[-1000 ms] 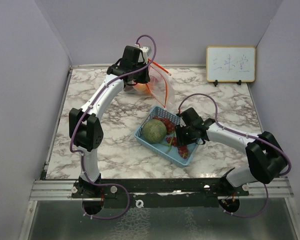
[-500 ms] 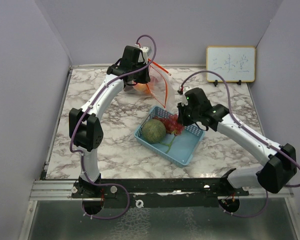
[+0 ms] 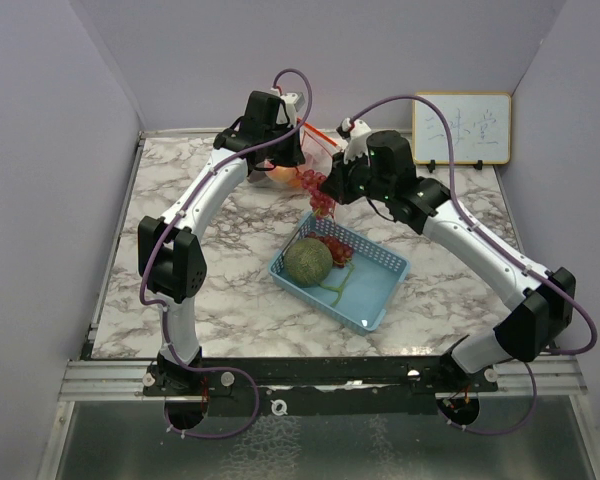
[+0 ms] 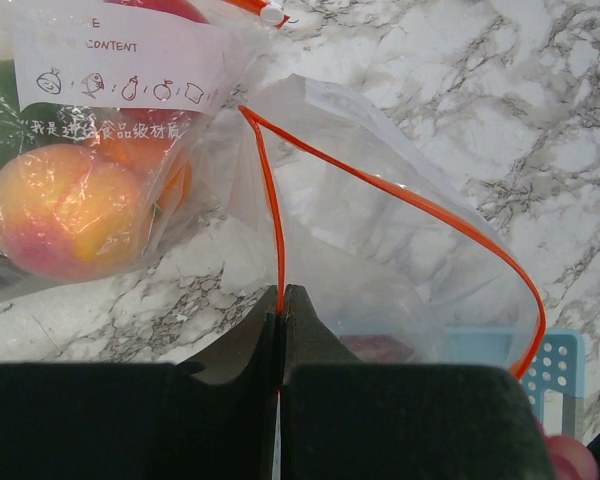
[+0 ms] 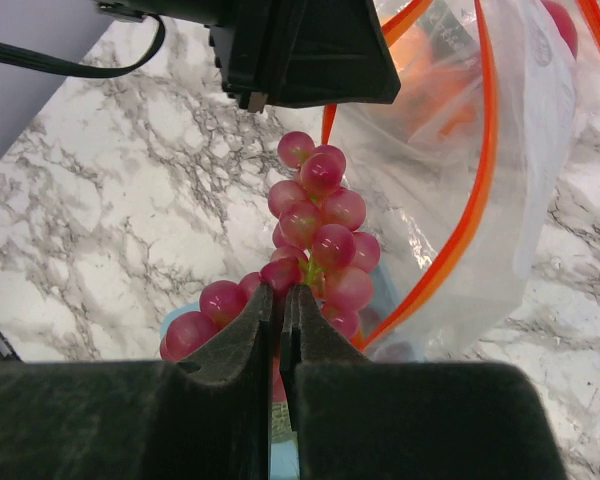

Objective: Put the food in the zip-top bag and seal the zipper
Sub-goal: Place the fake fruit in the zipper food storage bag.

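My left gripper is shut on the orange zipper rim of the clear zip-top bag, holding its mouth open at the back of the table. Inside the bag lie a peach and an orange. My right gripper is shut on the stem of the red grape bunch, which hangs in the air right beside the bag's open mouth. The green netted melon sits in the light-blue basket, with another bunch of red grapes next to it.
A loose green stem lies in the basket. A small whiteboard stands at the back right. Grey walls close the table on three sides. The left gripper's black body hangs just above the grapes.
My right gripper shut on the grape bunch in the basket, lifted it out and carried it back and left to the bag's mouth. The left arm has not moved.
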